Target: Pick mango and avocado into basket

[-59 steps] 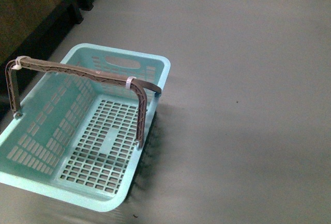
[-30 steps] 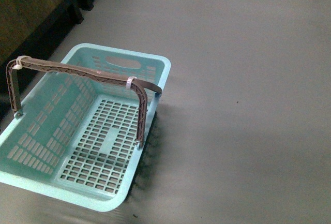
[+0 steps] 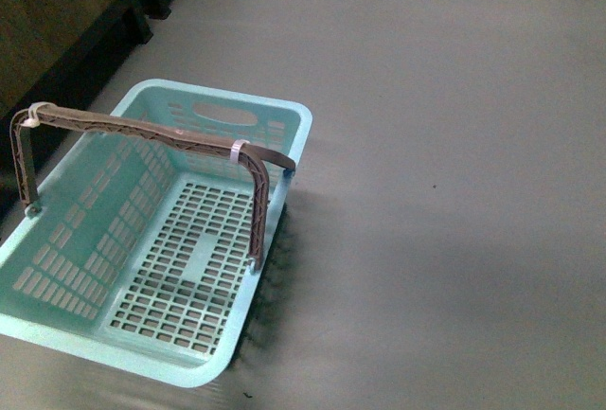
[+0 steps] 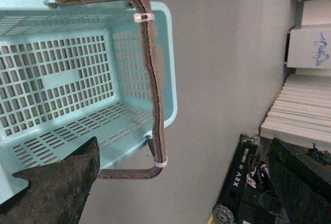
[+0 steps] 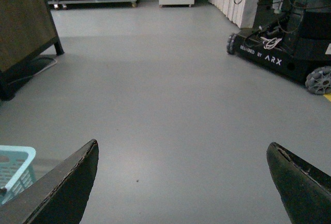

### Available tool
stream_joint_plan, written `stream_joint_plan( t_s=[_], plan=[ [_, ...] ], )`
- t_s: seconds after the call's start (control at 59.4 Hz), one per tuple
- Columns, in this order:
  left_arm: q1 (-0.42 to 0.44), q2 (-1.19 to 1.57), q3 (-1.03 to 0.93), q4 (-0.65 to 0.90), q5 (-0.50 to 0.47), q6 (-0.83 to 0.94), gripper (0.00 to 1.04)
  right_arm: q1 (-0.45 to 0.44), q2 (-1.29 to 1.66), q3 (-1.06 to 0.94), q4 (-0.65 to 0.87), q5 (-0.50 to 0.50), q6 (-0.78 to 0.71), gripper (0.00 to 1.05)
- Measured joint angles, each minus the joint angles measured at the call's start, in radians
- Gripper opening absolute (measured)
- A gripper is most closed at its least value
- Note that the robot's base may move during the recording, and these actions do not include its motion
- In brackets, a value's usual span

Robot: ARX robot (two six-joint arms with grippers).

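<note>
Both left fingers (image 4: pixel 57 193) and right fingers (image 5: pixel 64 188) wide apart, empty, basket (image 3: pixel 275 131) on grey floor (image 3: pixel 454 192)

The left gripper (image 4: pixel 183 144) hangs above one end of the turquoise basket (image 4: pixel 171 100), jaws spread wide; brown handles (image 4: pixel 155 74) are bound with white ties (image 4: pixel 140 17); a black ARX-marked cart (image 4: pixel 239 180) stands on the grey floor (image 4: pixel 222 69) nearby.

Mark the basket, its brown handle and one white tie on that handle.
basket (image 3: pixel 142 355): front view, on its near rim.
brown handle (image 3: pixel 142 129): front view, middle of the top bar.
white tie (image 4: pixel 141 17): left wrist view, where it wraps the handle.
</note>
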Motion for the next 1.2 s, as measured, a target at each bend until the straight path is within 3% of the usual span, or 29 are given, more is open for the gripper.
stream_joint_plan(
  t_s=[0.253, 0.993, 1.128, 1.195],
  plan=[
    [-0.085, 0.511, 0.2, 0.203, -0.085, 0.018, 0.97, 0.0, 0.0, 0.0, 0.0, 0.0, 0.0, 0.96],
    [-0.178, 0.995, 0.619, 0.255, -0.157, 0.005, 0.96, 0.0, 0.0, 0.0, 0.0, 0.0, 0.0, 0.96],
    [-0.18, 1.02, 0.642, 0.241, -0.168, 0.004, 0.78, 0.0, 0.0, 0.0, 0.0, 0.0, 0.0, 0.96],
    [-0.185, 1.034, 0.655, 0.227, -0.179, 0.004, 0.64, 0.0, 0.0, 0.0, 0.0, 0.0, 0.0, 0.96]
  ],
)
